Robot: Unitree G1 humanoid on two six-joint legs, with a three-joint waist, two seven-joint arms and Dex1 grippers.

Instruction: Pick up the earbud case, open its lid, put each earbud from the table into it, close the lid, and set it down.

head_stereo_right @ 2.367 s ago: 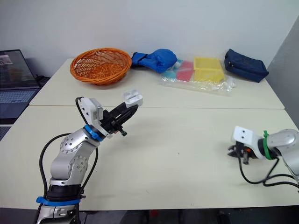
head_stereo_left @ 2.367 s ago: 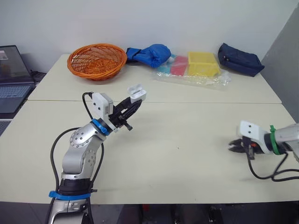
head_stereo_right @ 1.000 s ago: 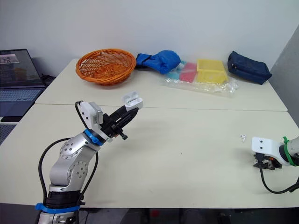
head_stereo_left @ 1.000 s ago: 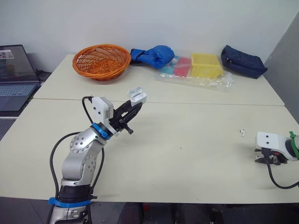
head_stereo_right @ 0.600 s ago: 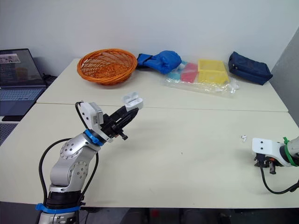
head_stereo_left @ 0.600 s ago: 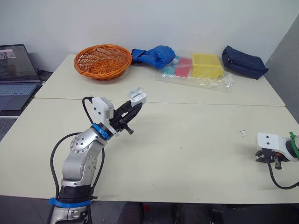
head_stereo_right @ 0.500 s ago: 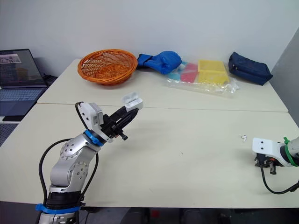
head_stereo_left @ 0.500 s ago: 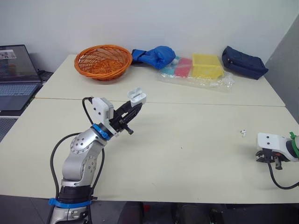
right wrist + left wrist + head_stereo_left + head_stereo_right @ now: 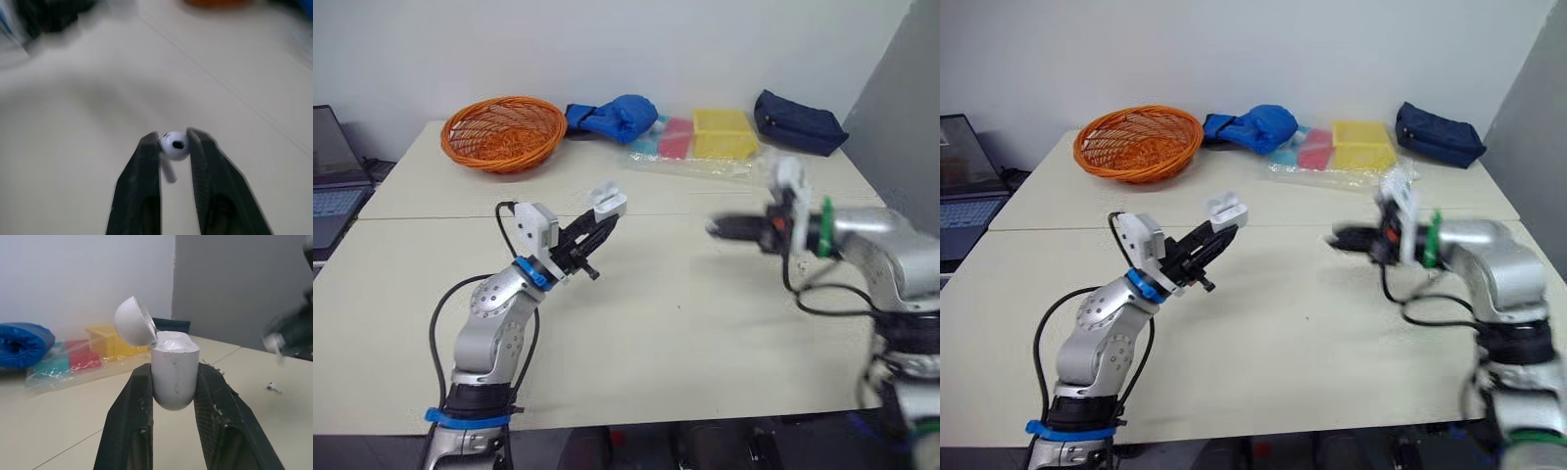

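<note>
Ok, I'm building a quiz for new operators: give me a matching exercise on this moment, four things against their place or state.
1 earbud case
2 right gripper
3 orange basket
4 navy pouch

A shut on an earbud
B back left of the table
C back right of the table
D lid open, in the left gripper

Pairs: 1-D, 2-A, 3-B, 4-C

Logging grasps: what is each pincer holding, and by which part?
Left pincer grips the open case by the sides of its lower body. Right pincer pinches an earbud by its round head.
</note>
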